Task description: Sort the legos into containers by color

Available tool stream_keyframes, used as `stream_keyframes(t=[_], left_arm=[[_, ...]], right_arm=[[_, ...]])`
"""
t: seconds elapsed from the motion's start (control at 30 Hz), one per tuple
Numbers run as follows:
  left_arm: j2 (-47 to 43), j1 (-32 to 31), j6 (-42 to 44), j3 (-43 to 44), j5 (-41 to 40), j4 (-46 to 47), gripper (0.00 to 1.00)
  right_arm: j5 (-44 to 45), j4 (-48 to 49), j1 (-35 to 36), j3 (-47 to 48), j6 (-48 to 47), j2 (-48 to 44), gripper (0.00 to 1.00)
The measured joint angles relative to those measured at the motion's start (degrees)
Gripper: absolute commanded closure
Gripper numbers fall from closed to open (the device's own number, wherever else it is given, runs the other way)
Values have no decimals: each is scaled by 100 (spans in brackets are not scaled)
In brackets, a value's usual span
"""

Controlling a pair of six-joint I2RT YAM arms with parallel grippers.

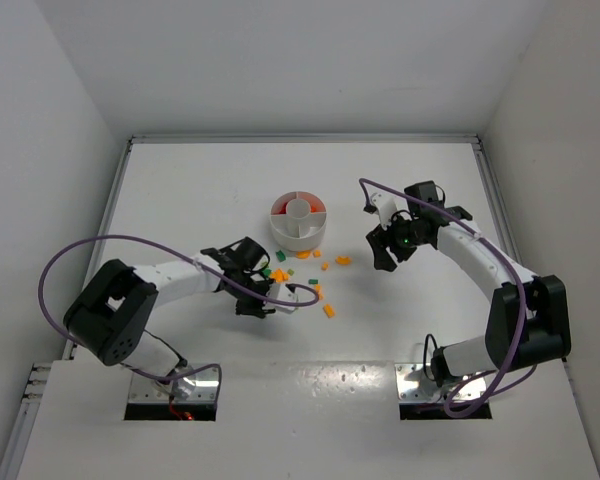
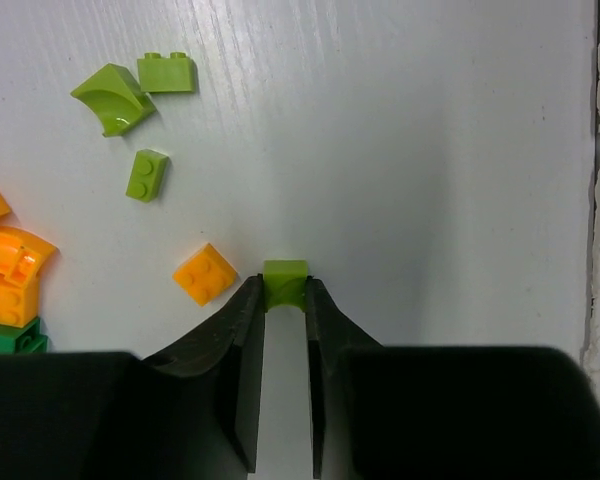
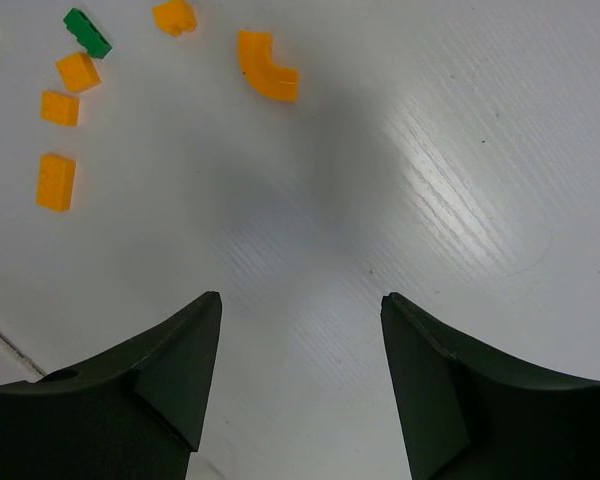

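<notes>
Pinching a light green brick (image 2: 285, 283) between its narrow fingertips, the left gripper (image 2: 283, 300) is close over the table (image 2: 430, 150), just beside an orange brick (image 2: 205, 273). The right gripper (image 3: 300, 310) hangs wide apart and holds nothing. Loose legos (image 1: 310, 282) lie at the near side of the white dish (image 1: 300, 241); one far section seems to hold red pieces.

At my left wrist I count four lime legos (image 2: 148, 174), one dark green brick (image 2: 10, 340) and at least three orange pieces (image 2: 205, 273). At my right wrist, five orange legos (image 3: 57, 180) and one dark green lego (image 3: 87, 32). From above, one dish (image 1: 300, 240).
</notes>
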Motion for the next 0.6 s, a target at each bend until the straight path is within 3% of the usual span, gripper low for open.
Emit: stream_keyframes(t=[0.23,0.6], left_arm=[[9,50,-356,308,-63,-122,83],[118,852,-2428,2796,188,588,83]], right_arm=[[0,4,0,0,0,2,36],[-22,35,2,0,2,28,36]])
